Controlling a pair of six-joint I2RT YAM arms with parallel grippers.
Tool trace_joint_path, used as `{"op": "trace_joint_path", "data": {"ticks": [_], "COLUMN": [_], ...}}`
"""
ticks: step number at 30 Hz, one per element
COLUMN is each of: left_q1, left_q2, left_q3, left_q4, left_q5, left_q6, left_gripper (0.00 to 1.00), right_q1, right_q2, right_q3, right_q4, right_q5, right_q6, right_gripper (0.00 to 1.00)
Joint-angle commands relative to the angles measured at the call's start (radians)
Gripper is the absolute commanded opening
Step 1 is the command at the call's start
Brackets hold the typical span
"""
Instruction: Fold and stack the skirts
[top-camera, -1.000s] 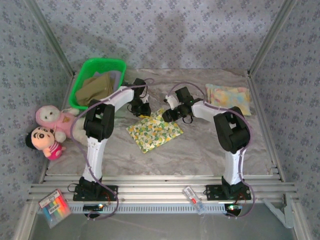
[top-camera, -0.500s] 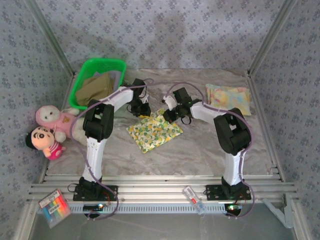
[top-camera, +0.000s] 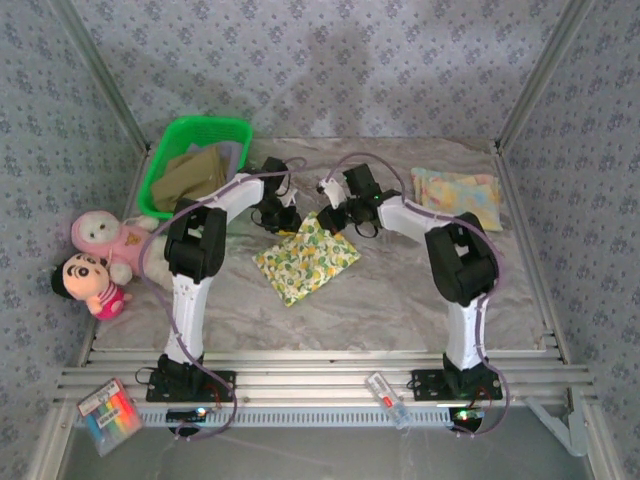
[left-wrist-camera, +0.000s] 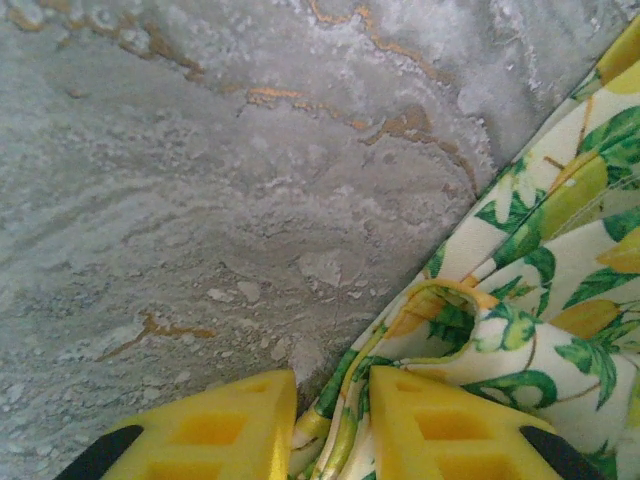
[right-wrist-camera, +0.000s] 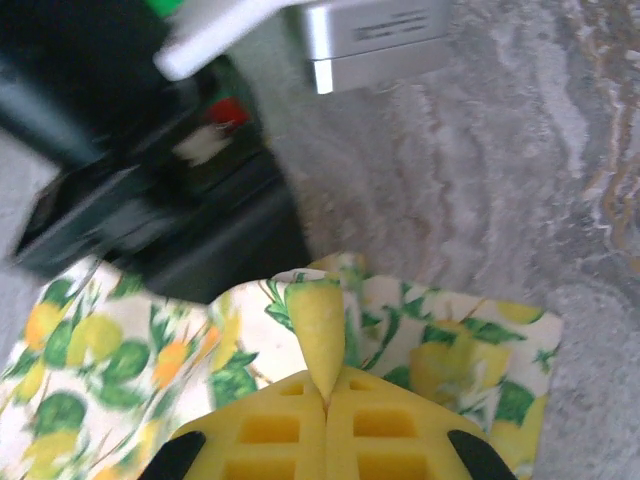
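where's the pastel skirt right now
In the top view the pastel skirt lies folded at the far right corner of the table, well right of the floral skirt at centre.

Top external: fixed high behind both arm bases, angled down and forward. It takes in the whole table (top-camera: 400, 300) up to the back wall, from a distance.

Left wrist: very near, looking down past the left gripper (left-wrist-camera: 331, 385) at the tabletop and one edge of the floral skirt (left-wrist-camera: 540, 300).

Right wrist: near, looking down over the right gripper (right-wrist-camera: 325, 390) at the same skirt, with the left arm (right-wrist-camera: 130, 190) just beyond.

Shared by all three views: the skirt's far edge at mid-table.
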Motion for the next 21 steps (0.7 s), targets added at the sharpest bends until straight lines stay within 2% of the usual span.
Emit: {"op": "trace_joint_path", "data": {"ticks": [1, 9, 12, 15, 21], "left_q1": [-0.01, 0.005, 0.007, 0.004, -0.072], "left_q2": [0.03, -0.005, -0.061, -0.154, -0.352], "left_q3": [-0.035, 0.005, 0.009, -0.027, -0.221], "left_q4": [0.004, -0.021, -0.032, -0.035, 0.066], "left_q5": [0.034, 0.061, 0.056, 0.032, 0.052], "left_q6": [0.049, 0.056, 0.034, -0.026, -0.22], "left_gripper": [0.29, 0.35, 0.43, 0.51, 0.5], "right_q1": [-0.022, -0.024, -0.022, -0.019, -0.012], "right_q2": [0.071, 0.141, 0.144, 0.146, 0.148], "right_q3": [0.049, 0.096, 0.091, 0.089, 0.086], "right_q4": [0.014, -0.07, -0.079, -0.088, -0.086], "right_q5": [-0.007, 0.048, 0.037, 0.043, 0.059], "right_q6": [0.049, 0.071, 0.074, 0.081, 0.106], "right_gripper": [0.0, 0.0, 0.0, 0.0, 0.0]}}
